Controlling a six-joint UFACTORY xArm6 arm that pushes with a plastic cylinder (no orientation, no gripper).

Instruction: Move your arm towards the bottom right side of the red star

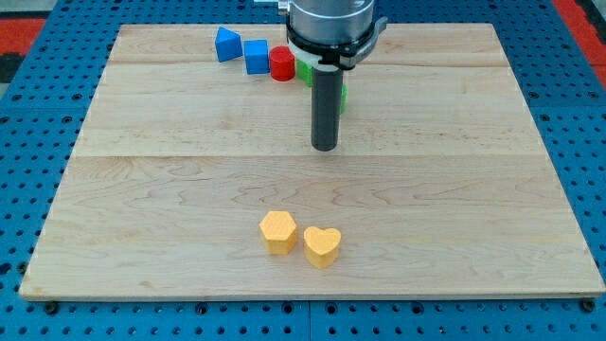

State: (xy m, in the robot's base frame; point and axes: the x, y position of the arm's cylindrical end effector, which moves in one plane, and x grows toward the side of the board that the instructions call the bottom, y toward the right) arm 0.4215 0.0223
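Note:
No red star shows in the camera view; it may be hidden behind the arm. A red round block [281, 62] stands near the view's top, next to a blue cube [256, 56] and a blue angular block [226, 44]. A green block [306, 70] is partly hidden behind the rod. My tip [325, 148] rests on the board below these blocks, a little right of the red round block and apart from it.
A yellow hexagon block [278, 232] and a yellow heart block [322, 246] sit side by side near the view's bottom. The wooden board [142, 189] lies on a blue perforated table [28, 114].

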